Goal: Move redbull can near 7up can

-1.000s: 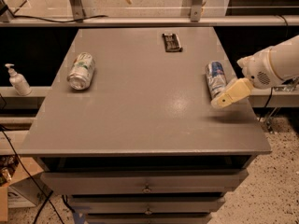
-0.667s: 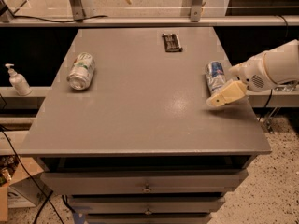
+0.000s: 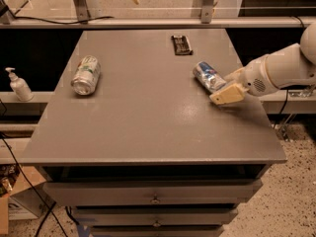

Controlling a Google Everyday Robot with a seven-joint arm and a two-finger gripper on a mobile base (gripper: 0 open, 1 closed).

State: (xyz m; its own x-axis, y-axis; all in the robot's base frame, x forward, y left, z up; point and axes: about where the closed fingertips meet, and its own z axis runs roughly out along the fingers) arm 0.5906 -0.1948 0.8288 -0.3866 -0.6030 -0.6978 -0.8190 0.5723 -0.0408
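Just the one camera view here, so straight to it: spotted the redbull can (image 3: 207,75) lying on its side toward the right edge of the grey worktop (image 3: 148,127), silver top pointing up and left. Found the tool (image 3: 224,89) right up against that can's lower right end, reaching in from the right on a pale arm. Could not tell whether it was clamped on the can or merely beside it, and could not call it wide or narrow either. Picked out the 7up can (image 3: 86,75) well apart, over on the left side of the worktop, also on its side. Judged the task hardly under way: contact or near-contact made with the right can, but the whole carry across to the left not yet done. Noted a small dark flat object (image 3: 181,44) near the far edge and a pump bottle (image 3: 19,84) on a ledge off to the left. As for labels: made out green and white on one can, blue and silver on the other, but read no lettering anywhere.
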